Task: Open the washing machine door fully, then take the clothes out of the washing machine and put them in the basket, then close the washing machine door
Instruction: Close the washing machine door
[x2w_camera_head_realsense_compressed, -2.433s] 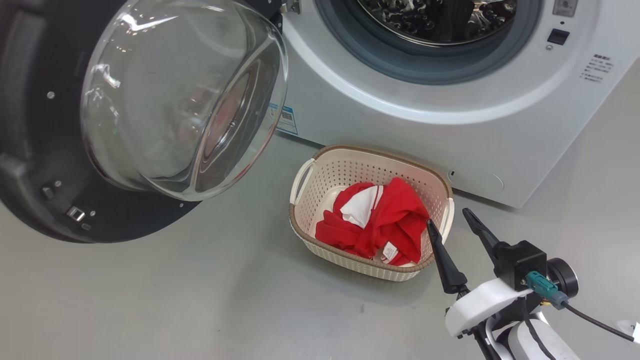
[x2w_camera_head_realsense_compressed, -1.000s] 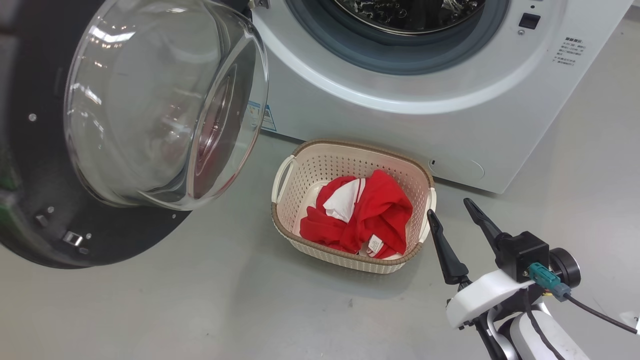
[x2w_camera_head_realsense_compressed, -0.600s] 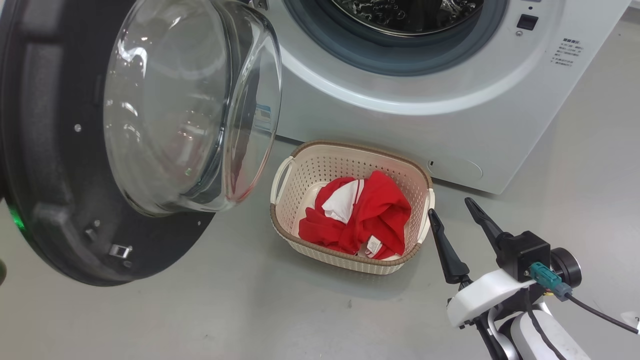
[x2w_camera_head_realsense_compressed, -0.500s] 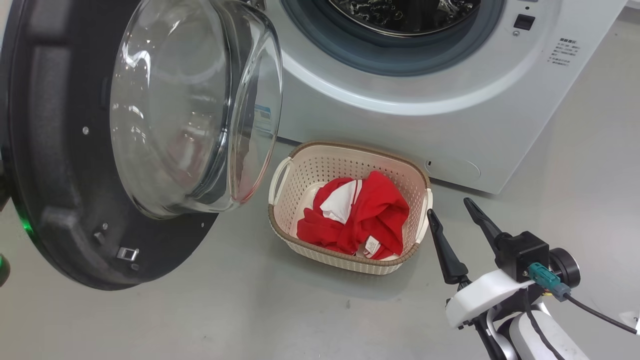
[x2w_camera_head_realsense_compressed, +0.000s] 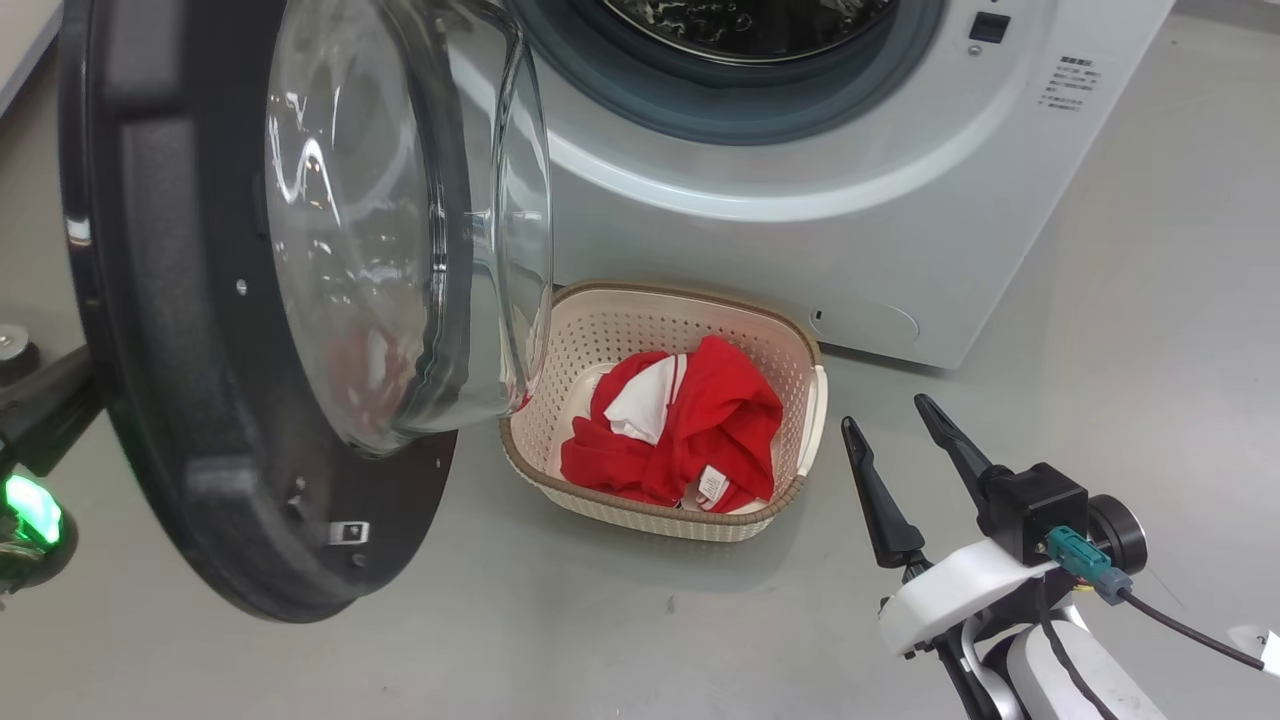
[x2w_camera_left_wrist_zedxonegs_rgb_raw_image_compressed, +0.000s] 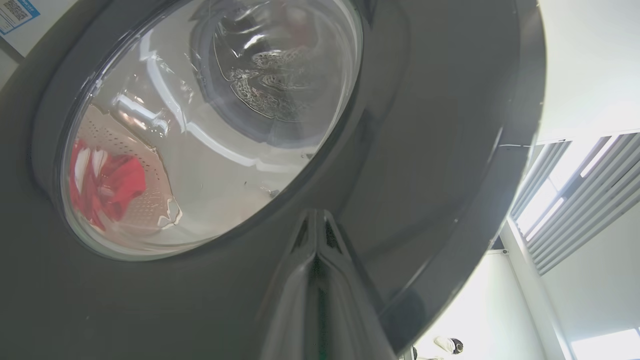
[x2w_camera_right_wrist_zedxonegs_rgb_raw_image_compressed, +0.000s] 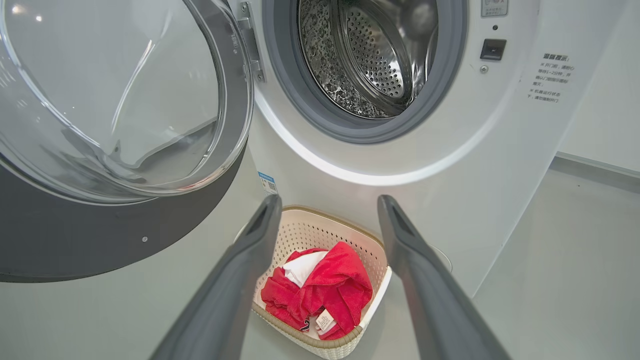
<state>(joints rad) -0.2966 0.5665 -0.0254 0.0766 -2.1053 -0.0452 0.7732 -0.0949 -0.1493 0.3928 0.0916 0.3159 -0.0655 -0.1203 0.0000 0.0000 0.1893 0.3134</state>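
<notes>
Left pincer, jaws together, tip-first against washing machine door

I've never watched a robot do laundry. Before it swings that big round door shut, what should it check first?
1. Shiny steel drum free of laundry: ok in the part that shows.
2. Bright red and white clothes inside the small cream perforated basket: ok.
3. Left hand shut, tips at the outer face of the round black-ringed glass door: ok.
4. Right hand open, empty, beside the basket: ok.
5. Basket out of the door's swing: cannot tell; the glass bowl overlaps its rim in the head view.
6. Door latched: not ok, it stands open.
</notes>
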